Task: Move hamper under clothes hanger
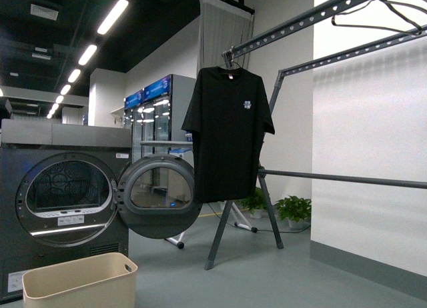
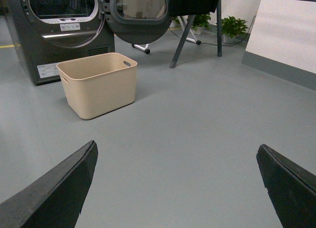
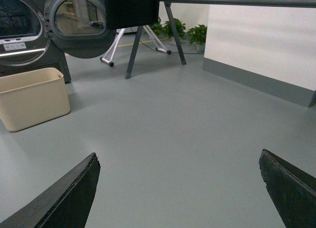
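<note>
The beige hamper (image 1: 80, 279) stands on the floor in front of the dryer, at the lower left of the front view. It also shows in the left wrist view (image 2: 98, 83) and in the right wrist view (image 3: 33, 96), empty. The dark-grey clothes hanger (image 1: 313, 18) stands to the right, with a long crossbar (image 1: 347, 179) and a black T-shirt (image 1: 228, 131) hanging from its end. My left gripper (image 2: 177, 151) is open over bare floor, well short of the hamper. My right gripper (image 3: 178, 156) is open over bare floor too. Neither arm shows in the front view.
A grey front-loading dryer (image 1: 63, 201) stands at the left with its round door (image 1: 160, 195) swung open toward the rack's slanted legs (image 1: 220, 235). Potted plants (image 1: 293, 209) sit by the white wall (image 1: 373, 155) on the right. A second white stand (image 3: 116, 45) is behind the legs.
</note>
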Controlling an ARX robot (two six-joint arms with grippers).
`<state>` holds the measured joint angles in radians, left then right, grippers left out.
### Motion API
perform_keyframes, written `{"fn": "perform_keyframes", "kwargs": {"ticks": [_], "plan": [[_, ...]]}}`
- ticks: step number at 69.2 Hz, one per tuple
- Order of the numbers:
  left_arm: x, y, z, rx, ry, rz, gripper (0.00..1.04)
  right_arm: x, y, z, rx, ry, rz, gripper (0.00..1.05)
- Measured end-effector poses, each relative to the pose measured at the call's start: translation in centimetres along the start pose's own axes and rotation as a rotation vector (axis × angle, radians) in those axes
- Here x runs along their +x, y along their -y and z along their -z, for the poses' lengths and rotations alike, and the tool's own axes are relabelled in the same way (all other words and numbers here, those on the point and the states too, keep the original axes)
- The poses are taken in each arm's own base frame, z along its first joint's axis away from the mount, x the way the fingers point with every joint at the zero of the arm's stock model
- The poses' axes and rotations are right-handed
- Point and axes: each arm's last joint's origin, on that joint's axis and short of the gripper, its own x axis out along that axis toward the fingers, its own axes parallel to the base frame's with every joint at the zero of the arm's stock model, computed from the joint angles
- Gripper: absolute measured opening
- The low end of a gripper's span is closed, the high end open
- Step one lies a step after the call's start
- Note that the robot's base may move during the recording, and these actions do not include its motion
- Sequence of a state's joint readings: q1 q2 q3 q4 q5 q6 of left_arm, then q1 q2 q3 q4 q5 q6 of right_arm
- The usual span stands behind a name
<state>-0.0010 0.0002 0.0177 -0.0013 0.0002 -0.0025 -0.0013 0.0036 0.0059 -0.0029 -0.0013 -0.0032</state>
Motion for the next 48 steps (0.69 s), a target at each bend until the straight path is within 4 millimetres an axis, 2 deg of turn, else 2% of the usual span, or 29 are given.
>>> {"fn": "perform_keyframes", "kwargs": {"ticks": [48], "plan": [[0.0,0.0,0.0,0.0,0.0,0.001,0.98,0.0,0.0,0.0,0.0,0.0,0.0,0.97]]}}
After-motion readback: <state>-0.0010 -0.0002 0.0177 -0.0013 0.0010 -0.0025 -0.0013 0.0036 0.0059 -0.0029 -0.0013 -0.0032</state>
